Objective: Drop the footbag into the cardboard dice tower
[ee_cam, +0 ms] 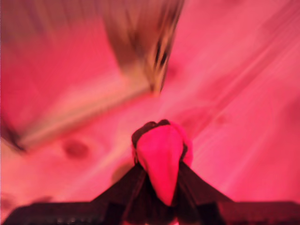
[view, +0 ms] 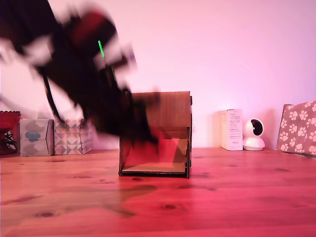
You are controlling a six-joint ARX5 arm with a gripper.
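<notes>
In the exterior view we see the arm [view: 94,84] only as a dark smear, and it hides the left part of the cardboard dice tower [view: 168,111]; the gripper itself cannot be made out there. A patterned box [view: 298,127] is cut off at that view's right edge. In the wrist view the tower [ee_cam: 140,42] is streaked, and the footbag [ee_cam: 161,154] sits soft-edged between the dark fingers [ee_cam: 122,187] (their bases run off the frame).

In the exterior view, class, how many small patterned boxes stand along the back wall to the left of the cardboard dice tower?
2. One with a teal design stands nearer the left edge; one with a triangle pattern stands beside it. The blurred arm may hide more.
</notes>
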